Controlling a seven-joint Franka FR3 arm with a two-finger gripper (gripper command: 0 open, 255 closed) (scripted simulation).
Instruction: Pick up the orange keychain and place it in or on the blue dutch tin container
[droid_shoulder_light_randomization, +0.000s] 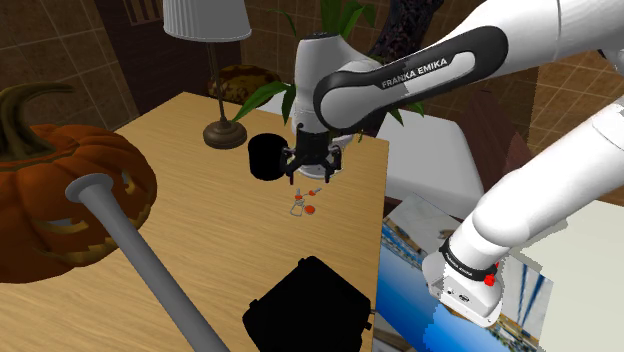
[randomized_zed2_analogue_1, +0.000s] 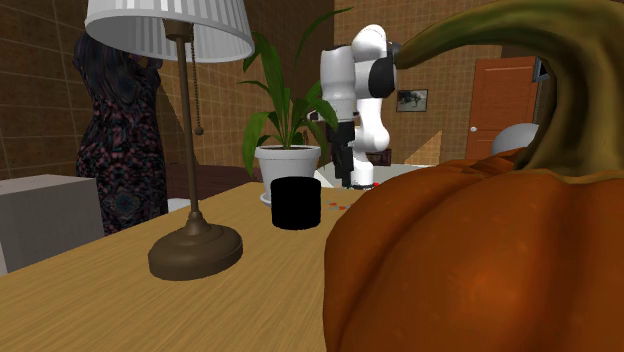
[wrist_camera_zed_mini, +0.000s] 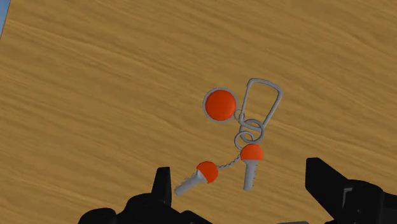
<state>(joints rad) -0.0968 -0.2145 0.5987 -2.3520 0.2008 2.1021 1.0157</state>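
Shoulder view: a white arm (droid_shoulder_light_randomization: 400, 75) reaches over a wooden bench (droid_shoulder_light_randomization: 190, 200). Its jaws hang low over the orange keychain (droid_shoulder_light_randomization: 303, 205), which lies flat on the wood near a black cup (droid_shoulder_light_randomization: 265, 158). Nothing is lifted yet, so the pick and the carry are both left to do. A blue and white patterned flat surface lies past the bench's edge under the arm's base. A carved pumpkin (droid_shoulder_light_randomization: 60, 200), a lamp (droid_shoulder_light_randomization: 222, 130) and a black box (droid_shoulder_light_randomization: 305, 305) share the bench.

Second exterior view: the pumpkin looms in front. Beyond it are the lamp, the cup, a potted plant (randomized_zed2_analogue_1: 285, 150), brown tiled walls and an orange door (randomized_zed2_analogue_1: 505, 100).

Wrist view: the jaws stand wide apart. The keychain (wrist_camera_zed_mini: 238, 130), with its ring, clip, round orange tag and two orange-headed keys, lies between them, untouched.
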